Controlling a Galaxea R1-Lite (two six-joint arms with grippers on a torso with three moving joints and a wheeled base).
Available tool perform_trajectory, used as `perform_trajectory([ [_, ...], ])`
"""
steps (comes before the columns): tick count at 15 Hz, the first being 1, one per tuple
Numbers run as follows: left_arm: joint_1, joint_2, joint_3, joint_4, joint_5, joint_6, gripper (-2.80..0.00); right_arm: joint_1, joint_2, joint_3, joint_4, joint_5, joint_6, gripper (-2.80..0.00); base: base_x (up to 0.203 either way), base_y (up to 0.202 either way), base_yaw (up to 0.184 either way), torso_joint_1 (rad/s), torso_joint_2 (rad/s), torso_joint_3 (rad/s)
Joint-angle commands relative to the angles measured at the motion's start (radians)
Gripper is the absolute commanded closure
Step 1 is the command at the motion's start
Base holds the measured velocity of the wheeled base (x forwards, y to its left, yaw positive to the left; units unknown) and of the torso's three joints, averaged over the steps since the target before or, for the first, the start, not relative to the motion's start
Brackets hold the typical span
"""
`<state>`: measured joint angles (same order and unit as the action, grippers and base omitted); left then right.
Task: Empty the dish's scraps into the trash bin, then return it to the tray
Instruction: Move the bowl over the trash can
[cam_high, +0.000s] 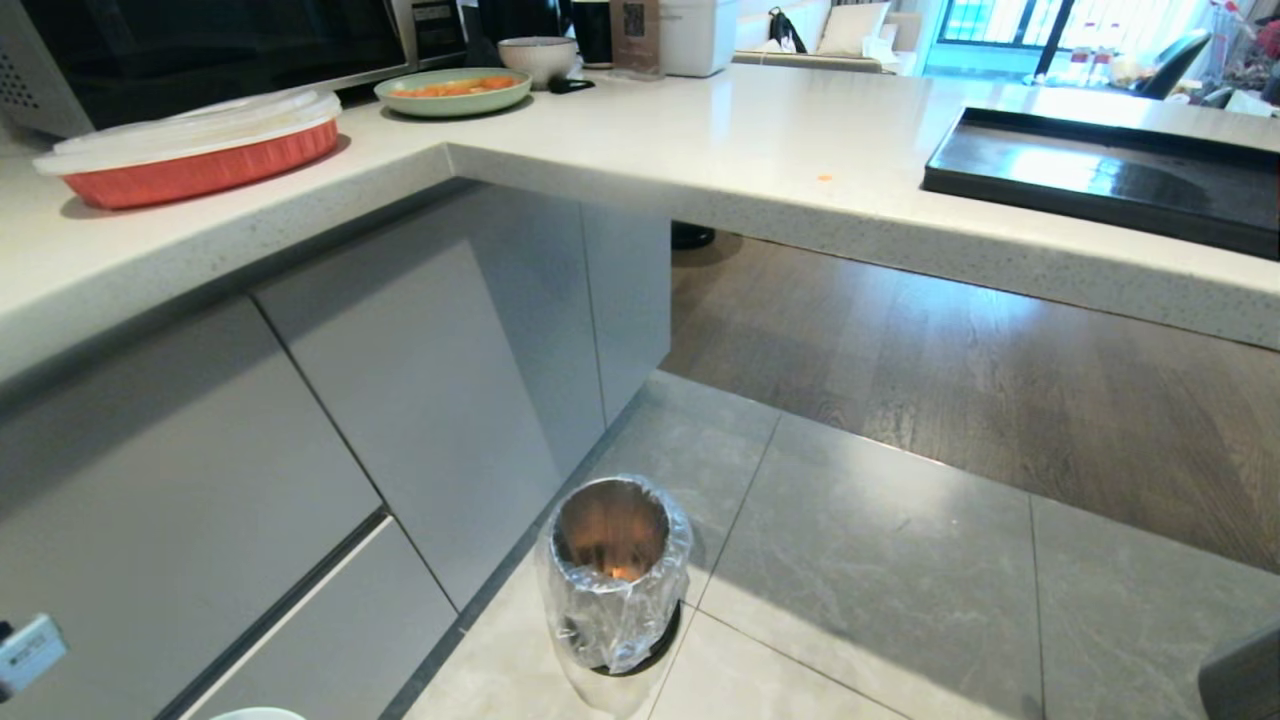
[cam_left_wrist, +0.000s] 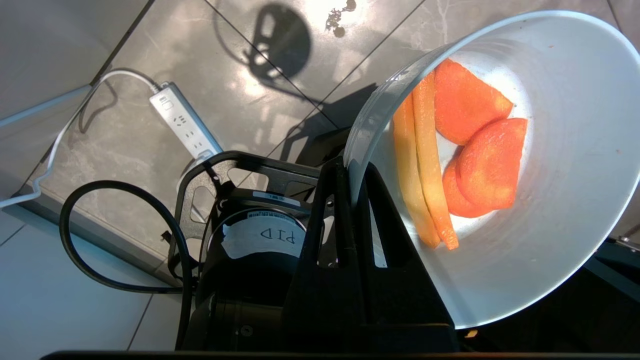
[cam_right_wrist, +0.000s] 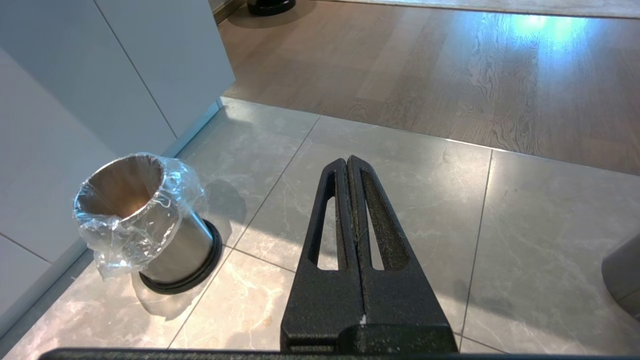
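White dish (cam_left_wrist: 550, 165) hangs pinched by its rim in the left gripper (cam_left_wrist: 350, 175), jaws pressed onto the wall, one inside and one outside. It hangs roughly upright, and the scraps (cam_left_wrist: 460, 150), orange slices and pale strips, lie on its bottom, not yet tipped out. In the head view only a sliver of its rim shows at the bottom edge, low and to the robot's left of the bin (cam_high: 612, 570), which stands on the floor by the cabinet foot. So the bin lies ahead and to the right of the dish, apart from it; I judge the next move must carry the dish over the bin's mouth before rolling it. Right gripper (cam_right_wrist: 348, 162) hangs parked above the floor tiles, jaws pressed together, empty. Tray (cam_high: 1100, 175) sits bare at the bench's far right edge
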<state>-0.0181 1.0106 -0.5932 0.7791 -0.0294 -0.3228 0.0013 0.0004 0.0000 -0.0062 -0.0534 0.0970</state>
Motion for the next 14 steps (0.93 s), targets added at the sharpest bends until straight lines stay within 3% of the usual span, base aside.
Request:
perform_trajectory([
  [1,0.0,-0.004,0.001,0.003,0.0,-0.002,0.0,0.0,0.0,0.0,-0.001,0.0,0.0,0.0,0.0,0.0,0.0,0.0,0.0,0.0],
  [3,-0.016,-0.004,-0.001,-0.001,-0.001,-0.001,0.0,0.0,0.0,0.0,0.0,0.0,0.0,0.0,0.0,0.0,0.0,0.0,0.0,0.0],
  [9,-0.165,-0.027,0.001,-0.003,0.0,-0.004,0.0,0.0,0.0,0.0,0.0,0.0,0.0,0.0,0.0,0.0,0.0,0.0,0.0,0.0],
  [14,-0.171,-0.026,0.003,-0.003,-0.005,-0.007,0.0,0.0,0.0,0.0,0.0,0.0,0.0,0.0,0.0,0.0,0.0,0.0,0.0,-0.025],
])
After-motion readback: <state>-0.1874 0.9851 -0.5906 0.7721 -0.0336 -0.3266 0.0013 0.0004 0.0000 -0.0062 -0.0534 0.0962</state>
